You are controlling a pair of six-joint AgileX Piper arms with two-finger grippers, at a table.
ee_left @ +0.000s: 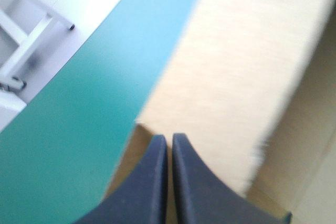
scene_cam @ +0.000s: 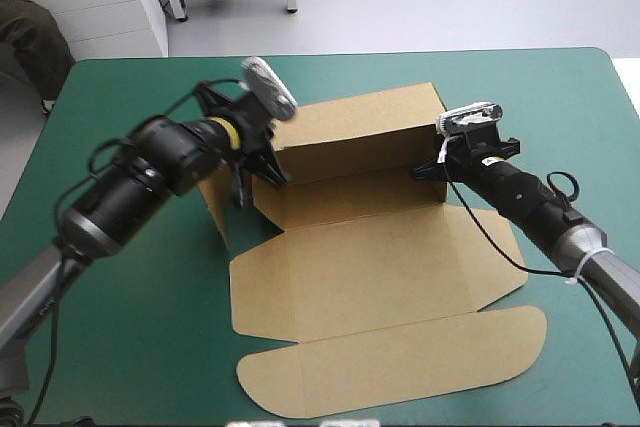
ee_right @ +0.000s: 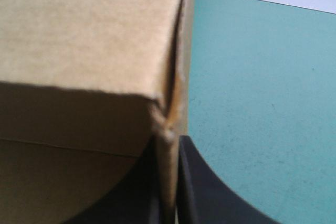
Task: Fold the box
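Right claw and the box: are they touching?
Touching. In the right wrist view, the right claw is shut on the box, an upright board edge pinched between its fingers.

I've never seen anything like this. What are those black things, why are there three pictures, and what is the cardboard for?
This is a robot with two arms. Each arm ends in a gripper, a pincer of two black fingers. One picture looks down from above and behind the robot. The other two come from a camera on each wrist, looking along the fingers. On the teal-green cover of the table lies a brown box, a cut sheet of board that is half folded. Its far wall stands up and its lid lies flat. The left gripper is shut near the wall's left end and the right gripper pinches its right end.
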